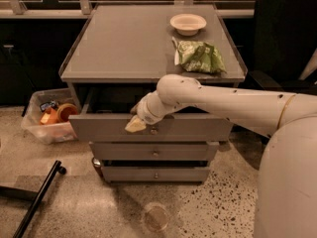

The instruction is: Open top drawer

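The top drawer (198,128) is the wide grey front under the cabinet top (129,48). It stands pulled partly out, with a dark gap showing behind its front panel. Its small round knob (154,131) shows at the middle of the front. My gripper (135,125) is at the drawer front, just left of the knob, at the end of the white arm (223,100) that reaches in from the right. The inside of the drawer is dark and hidden by the arm.
Two narrower grey drawers, middle (124,151) and bottom (124,173), sit shut below. A white bowl (187,23) and a green bag (199,56) lie on the cabinet top. A plastic bin (47,120) stands left, a black pole (37,200) and a flat round mark are on the floor.
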You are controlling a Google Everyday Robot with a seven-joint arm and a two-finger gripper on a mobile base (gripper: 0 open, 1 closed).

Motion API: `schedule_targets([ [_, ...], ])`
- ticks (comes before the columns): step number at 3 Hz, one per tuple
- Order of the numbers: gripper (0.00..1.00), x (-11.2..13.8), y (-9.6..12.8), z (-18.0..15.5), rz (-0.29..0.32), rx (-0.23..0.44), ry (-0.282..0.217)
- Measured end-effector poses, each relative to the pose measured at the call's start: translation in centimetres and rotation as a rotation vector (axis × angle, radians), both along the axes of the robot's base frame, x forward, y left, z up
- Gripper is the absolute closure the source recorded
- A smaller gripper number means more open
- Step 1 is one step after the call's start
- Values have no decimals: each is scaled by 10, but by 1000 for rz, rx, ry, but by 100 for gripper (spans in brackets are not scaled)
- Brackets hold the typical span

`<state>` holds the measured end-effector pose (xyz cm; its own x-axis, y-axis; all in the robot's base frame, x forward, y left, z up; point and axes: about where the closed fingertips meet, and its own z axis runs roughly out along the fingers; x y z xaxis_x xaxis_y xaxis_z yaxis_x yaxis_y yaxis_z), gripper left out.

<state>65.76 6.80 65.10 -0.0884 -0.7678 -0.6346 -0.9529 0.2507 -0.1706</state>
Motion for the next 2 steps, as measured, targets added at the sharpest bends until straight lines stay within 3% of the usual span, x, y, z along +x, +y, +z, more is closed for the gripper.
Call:
schedule_targets([
  [1,0,-32,-3,-8,4,15,62],
  [2,0,-32,-3,-6,4,15,62],
])
